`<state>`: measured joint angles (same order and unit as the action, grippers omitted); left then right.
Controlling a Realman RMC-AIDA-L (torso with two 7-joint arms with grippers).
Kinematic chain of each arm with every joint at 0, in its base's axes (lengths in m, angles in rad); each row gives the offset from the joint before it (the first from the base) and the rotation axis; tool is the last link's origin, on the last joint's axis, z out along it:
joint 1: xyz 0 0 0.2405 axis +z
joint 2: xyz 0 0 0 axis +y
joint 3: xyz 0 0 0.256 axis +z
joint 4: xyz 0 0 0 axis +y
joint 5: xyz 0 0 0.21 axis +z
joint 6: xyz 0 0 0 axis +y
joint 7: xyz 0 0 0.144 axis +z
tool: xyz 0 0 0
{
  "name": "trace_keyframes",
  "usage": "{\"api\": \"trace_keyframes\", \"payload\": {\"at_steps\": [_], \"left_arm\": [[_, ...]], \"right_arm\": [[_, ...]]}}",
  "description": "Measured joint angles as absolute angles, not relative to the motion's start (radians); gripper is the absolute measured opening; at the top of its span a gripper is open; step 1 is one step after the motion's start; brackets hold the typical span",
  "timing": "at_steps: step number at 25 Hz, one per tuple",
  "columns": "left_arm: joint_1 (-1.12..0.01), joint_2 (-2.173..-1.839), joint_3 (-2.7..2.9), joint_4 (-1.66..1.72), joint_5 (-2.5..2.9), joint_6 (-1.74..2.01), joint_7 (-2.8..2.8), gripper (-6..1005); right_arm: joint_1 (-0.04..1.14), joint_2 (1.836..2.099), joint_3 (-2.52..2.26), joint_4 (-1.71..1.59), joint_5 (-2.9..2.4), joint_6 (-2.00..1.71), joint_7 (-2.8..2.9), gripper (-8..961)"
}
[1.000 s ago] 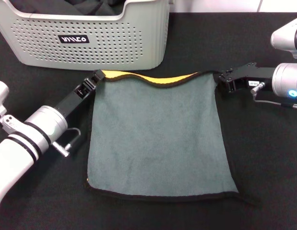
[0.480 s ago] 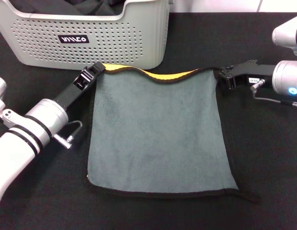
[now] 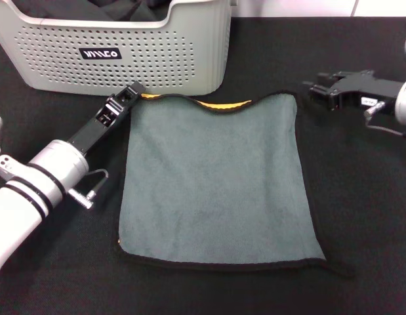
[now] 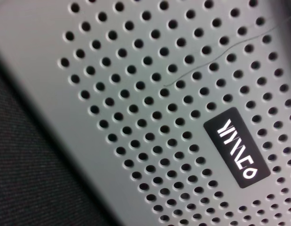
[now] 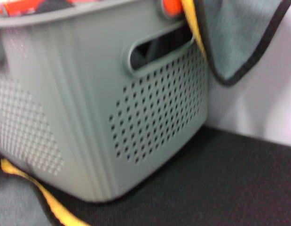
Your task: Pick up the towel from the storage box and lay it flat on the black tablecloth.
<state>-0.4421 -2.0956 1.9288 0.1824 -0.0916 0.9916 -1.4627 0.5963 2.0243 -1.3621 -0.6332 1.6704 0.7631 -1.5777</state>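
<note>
I see one towel (image 3: pixel 219 180) spread grey-green side up on the black tablecloth (image 3: pixel 360 216) before one storage box (image 3: pixel 117 46), its far corners beside my left gripper (image 3: pixel 132 92) and right gripper (image 3: pixel 319 88), the right one just opening, the left one's finger state I cannot tell; retreating could snag and rumple an edge

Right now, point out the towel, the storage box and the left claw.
towel (image 3: pixel 216 184), head view, middle of its grey-green face.
storage box (image 3: pixel 183 52), head view, perforated front wall right of the label.
left claw (image 3: pixel 132 90), head view, tip by the towel's far left corner.
</note>
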Motion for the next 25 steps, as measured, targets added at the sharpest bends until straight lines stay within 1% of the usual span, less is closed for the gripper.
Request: {"api": "trace_keyframes", "payload": {"at_steps": [6,11,14,16,17,19,21,22,23,24,25], "left_arm": [[-0.38,-2.094,1.895,0.179,-0.1,1.108,-1.439,301],[-0.285,-2.092,1.798,0.178,-0.102,1.29,-1.332,499],[-0.247,-2.088,1.783,0.171,-0.094,1.378,-1.225,643],[-0.235,-2.081,1.786,0.158,-0.078,1.445,-1.142,739],[-0.23,-2.077,1.789,0.146,-0.063,1.493,-1.087,761],[-0.228,-2.07,1.789,0.13,-0.029,1.573,-1.006,806],[-0.228,-2.052,1.789,0.119,0.032,1.683,-0.928,852],[-0.229,-2.038,1.789,0.118,0.071,1.732,-0.904,874],[-0.231,-2.027,1.789,0.119,0.094,1.763,-0.894,871],[-0.24,-1.997,1.789,0.124,0.171,1.828,-0.884,869],[-0.249,-1.978,1.789,0.128,0.221,1.865,-0.883,866]], "right_arm": [[0.542,2.021,-1.292,-0.677,1.704,0.786,-1.604,405],[0.518,2.023,-1.221,-0.679,1.714,0.876,-1.669,611],[0.491,2.021,-1.186,-0.684,1.762,1.004,-1.78,747],[0.472,2.019,-1.158,-0.687,1.794,1.118,-1.872,779],[0.457,2.018,-1.123,-0.688,1.818,1.253,-1.957,795],[0.452,2.016,-1.109,-0.691,1.821,1.317,-1.984,828],[0.447,2.007,-1.095,-0.706,1.818,1.422,-2.002,860],[0.447,2.001,-1.093,-0.716,1.816,1.474,-1.999,876],[0.448,1.992,-1.092,-0.723,1.815,1.524,-1.987,875],[0.449,1.982,-1.091,-0.729,1.815,1.57,-1.975,874],[0.452,1.973,-1.091,-0.732,1.816,1.612,-1.958,874]]}}
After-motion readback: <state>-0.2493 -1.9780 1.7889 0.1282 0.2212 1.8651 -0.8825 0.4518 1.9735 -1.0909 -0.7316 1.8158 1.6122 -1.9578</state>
